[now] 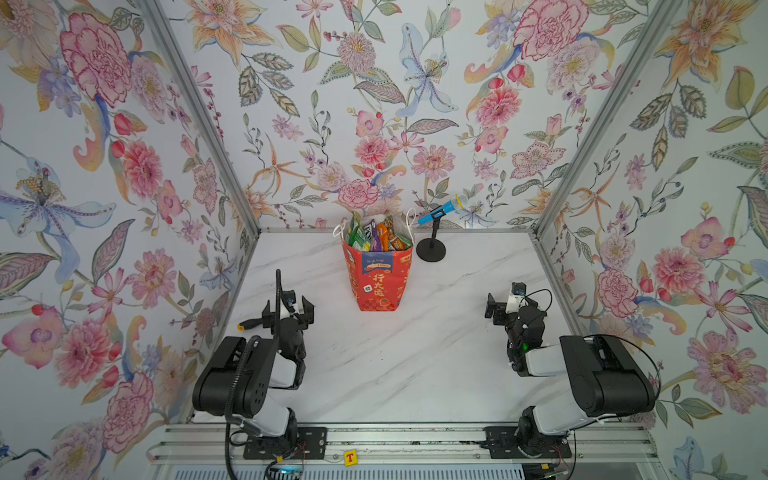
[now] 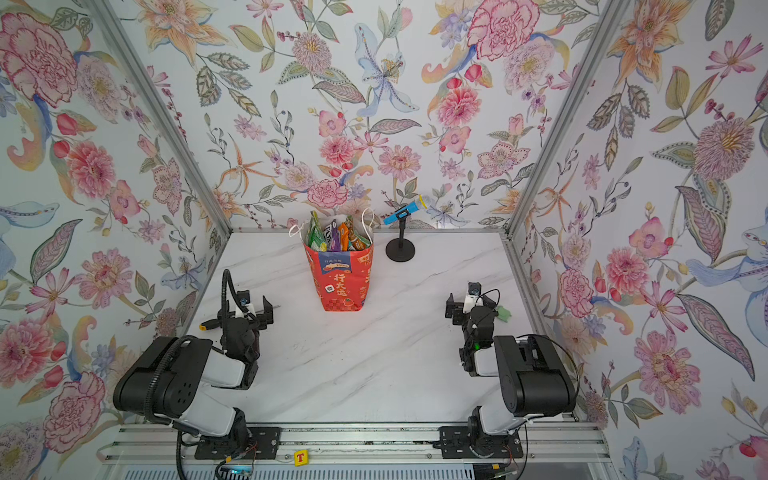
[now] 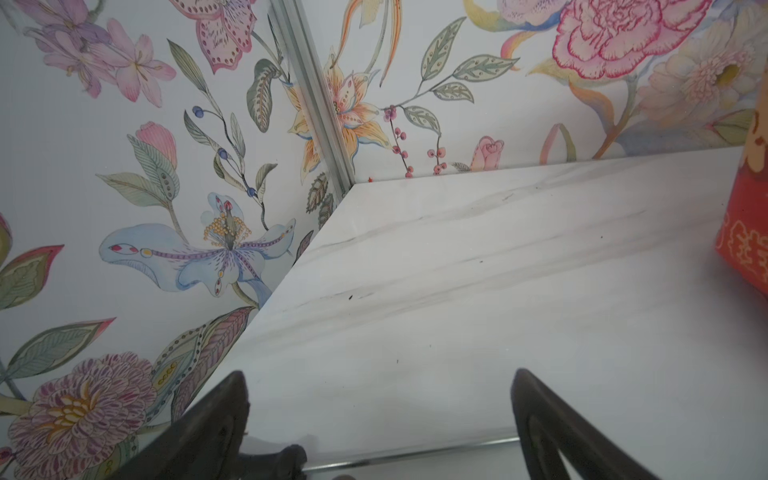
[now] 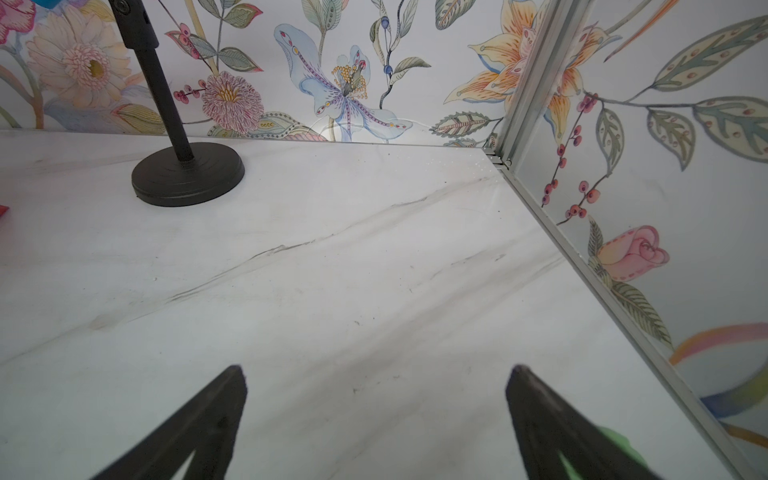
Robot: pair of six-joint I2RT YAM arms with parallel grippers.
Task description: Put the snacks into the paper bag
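The red paper bag (image 1: pixel 376 286) stands upright at the back middle of the marble surface (image 1: pixel 415 357). Snacks (image 1: pixel 376 236) poke from its top, and a microphone stand (image 1: pixel 431 249) is just beside it. Gold characters on the bag read 行大运; a yellow tile (image 1: pixel 350 457) on the front rail reads T. My left fingers (image 3: pixel 216 419) and right fingers (image 4: pixel 540 419) are spread wide, grasping nothing, with bare surface between them. A green lump (image 2: pixel 503 313) beside my right fingers shows in a top view and the right wrist view.
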